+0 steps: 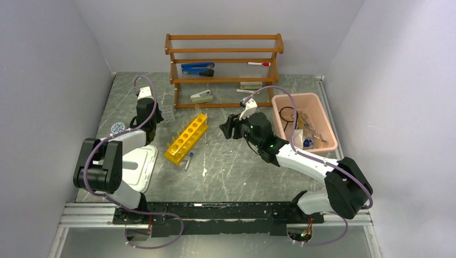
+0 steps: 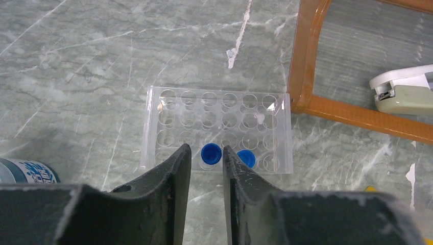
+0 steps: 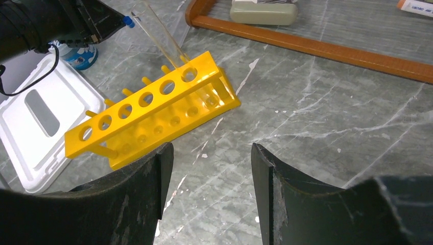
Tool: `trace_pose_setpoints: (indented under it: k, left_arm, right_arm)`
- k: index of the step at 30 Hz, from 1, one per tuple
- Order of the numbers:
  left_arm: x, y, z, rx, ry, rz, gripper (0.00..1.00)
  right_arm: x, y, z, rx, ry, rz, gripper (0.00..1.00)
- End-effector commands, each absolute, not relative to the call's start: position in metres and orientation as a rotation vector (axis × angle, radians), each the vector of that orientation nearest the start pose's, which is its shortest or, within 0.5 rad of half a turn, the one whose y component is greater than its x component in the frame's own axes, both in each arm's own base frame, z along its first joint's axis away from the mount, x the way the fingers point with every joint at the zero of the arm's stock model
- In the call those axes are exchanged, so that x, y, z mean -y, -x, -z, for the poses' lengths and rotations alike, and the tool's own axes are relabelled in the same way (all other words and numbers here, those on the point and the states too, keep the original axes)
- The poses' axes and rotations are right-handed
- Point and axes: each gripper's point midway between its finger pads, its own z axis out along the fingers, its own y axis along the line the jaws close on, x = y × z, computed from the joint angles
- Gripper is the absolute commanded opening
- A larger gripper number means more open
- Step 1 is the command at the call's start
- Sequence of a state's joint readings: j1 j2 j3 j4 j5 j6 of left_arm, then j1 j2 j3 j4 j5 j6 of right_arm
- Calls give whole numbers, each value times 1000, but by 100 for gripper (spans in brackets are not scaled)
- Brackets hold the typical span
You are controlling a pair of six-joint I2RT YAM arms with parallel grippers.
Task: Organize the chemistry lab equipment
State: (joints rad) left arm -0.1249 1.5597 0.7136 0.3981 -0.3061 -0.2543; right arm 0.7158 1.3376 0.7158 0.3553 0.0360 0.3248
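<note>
We find the left pincer (image 2: 207, 147) narrowly parted over the clear plastic well tray (image 2: 219, 109) on the grey marble table (image 2: 76, 76). Two blue-capped tubes (image 2: 246, 158) stand in the tray's near row. The right pincer (image 3: 212, 148) is spread wide, gripping nothing, near the yellow holed test-tube rack (image 3: 153, 109).

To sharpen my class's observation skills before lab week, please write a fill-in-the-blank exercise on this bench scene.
1. The clear tray holds ___ blue-capped tubes.
2. The holed test-tube rack is coloured ___.
3. The bin at the table's right side is ___.
4. The right gripper stands ___, with nothing between its fingers.

Missing words: two; yellow; pink; open.
</note>
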Motion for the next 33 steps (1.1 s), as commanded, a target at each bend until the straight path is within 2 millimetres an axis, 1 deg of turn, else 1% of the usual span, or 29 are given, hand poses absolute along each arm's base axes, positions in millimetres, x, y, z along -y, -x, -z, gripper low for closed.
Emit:
trace_pose_setpoints:
  k: [1, 4, 11, 15, 18, 21, 23, 24, 28, 29, 33]
  left_arm:
    - [11, -442, -119, -1911, 327, -42, 35]
    - [10, -443, -128, -1895, 333, -41, 39]
    - [7, -444, -155, -1865, 355, -48, 41]
    - [11, -443, -177, -1854, 361, -12, 46]
    - [19, -436, -196, -1856, 340, 43, 49]
    - [31, -422, -217, -1848, 298, 124, 56]
    - [40, -409, -234, -1841, 251, 180, 60]
    - [45, -400, -246, -1825, 222, 212, 64]
    - [56, -371, -269, -1830, 134, 278, 75]
    - [56, -363, -272, -1839, 127, 280, 77]
    - [52, -332, -287, -1851, 154, 284, 79]
  right_arm:
    - [-283, -319, -180, -1828, 342, -692, 60]
    - [-283, -320, -181, -1827, 343, -691, 60]
    - [-284, -320, -181, -1830, 345, -696, 60]
    - [-286, -321, -180, -1848, 346, -697, 60]
    - [-288, -324, -174, -1899, 323, -693, 60]
    - [-294, -322, -163, -1966, 312, -706, 60]
    - [-300, -316, -160, -1987, 316, -715, 60]
    - [-303, -314, -159, -1990, 314, -707, 60]
    - [-332, -295, -154, -2004, 397, -639, 60]
    - [-340, -289, -148, -2029, 417, -614, 60]
    - [-368, -267, -127, -2142, 433, -541, 59]
